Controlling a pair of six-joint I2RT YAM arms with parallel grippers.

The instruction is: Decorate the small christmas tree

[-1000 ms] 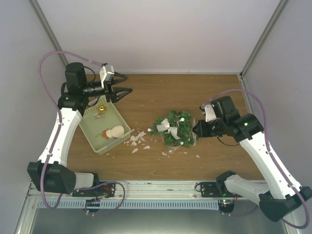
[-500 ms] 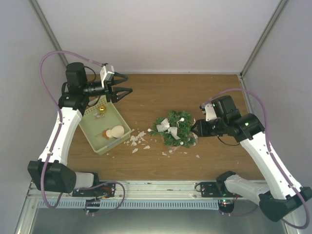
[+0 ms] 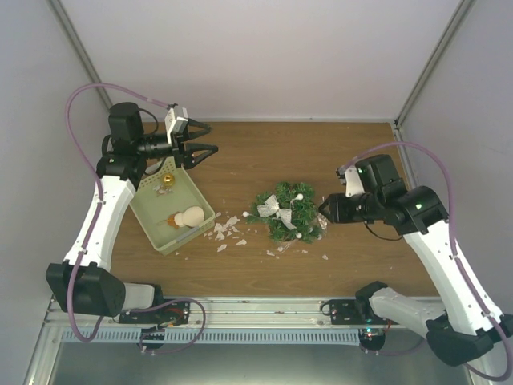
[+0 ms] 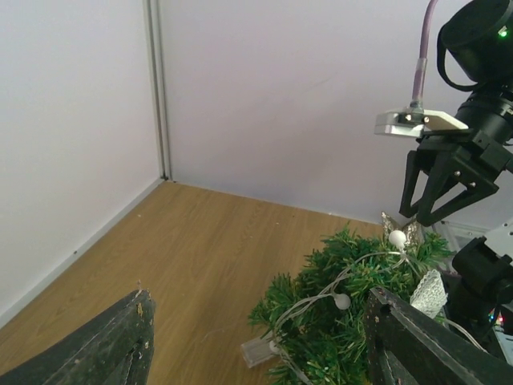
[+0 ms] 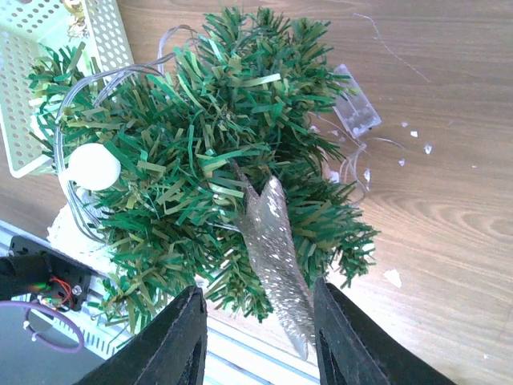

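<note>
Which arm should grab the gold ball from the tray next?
Probably the left. The open left gripper is near the far end of the tray, close to the gold ball. The right gripper is across the table at the small christmas tree, farther from the tray.

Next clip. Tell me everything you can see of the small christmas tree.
The small christmas tree is a bushy miniature of dark green, plastic-looking needles in the middle of the wooden table. A string of round white bulbs winds through it, and a silver glittery ribbon hangs on it, its tail between the fingers of the open right gripper. Whether it stands upright is unclear.
</note>
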